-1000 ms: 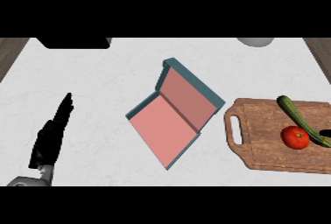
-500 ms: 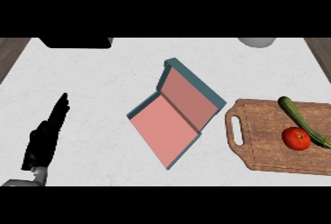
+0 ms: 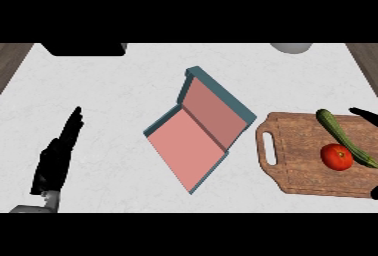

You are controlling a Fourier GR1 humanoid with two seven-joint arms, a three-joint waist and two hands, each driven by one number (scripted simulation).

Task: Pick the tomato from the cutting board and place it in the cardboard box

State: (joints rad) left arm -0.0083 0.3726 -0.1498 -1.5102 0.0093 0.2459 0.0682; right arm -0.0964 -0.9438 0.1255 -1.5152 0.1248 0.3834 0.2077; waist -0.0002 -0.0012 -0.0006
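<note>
While the white, faintly veined counter (image 3: 111,90) fills most of the head view, brown wood-grain strips show past its far corners. Near the middle lies the cardboard box (image 3: 199,131), set cornerwise. It is a shallow angular shape with a flat salmon-pink inside in two panels that meet at a crease, and thin teal walls along its edges. Just right of it sits the cutting board (image 3: 303,172), a rounded slab of streaked brown wood with a long slot handle cut in the end nearest the box.

Well left of the box, the left hand (image 3: 57,156) lies matte black, its fingers straight and close together, pointing toward the far edge and holding nothing. A black blocky object (image 3: 83,48) is cut off at the far left. A long, dark green cucumber (image 3: 344,136) runs slantwise across the board's right part. The tomato (image 3: 337,156), round, red and glossy, rests on the board touching the cucumber's left side. A pale grey rounded object (image 3: 291,47) sits at the far edge. Only black slivers of the right hand (image 3: 364,115) show at the right border; whether it is open or closed cannot be told.
</note>
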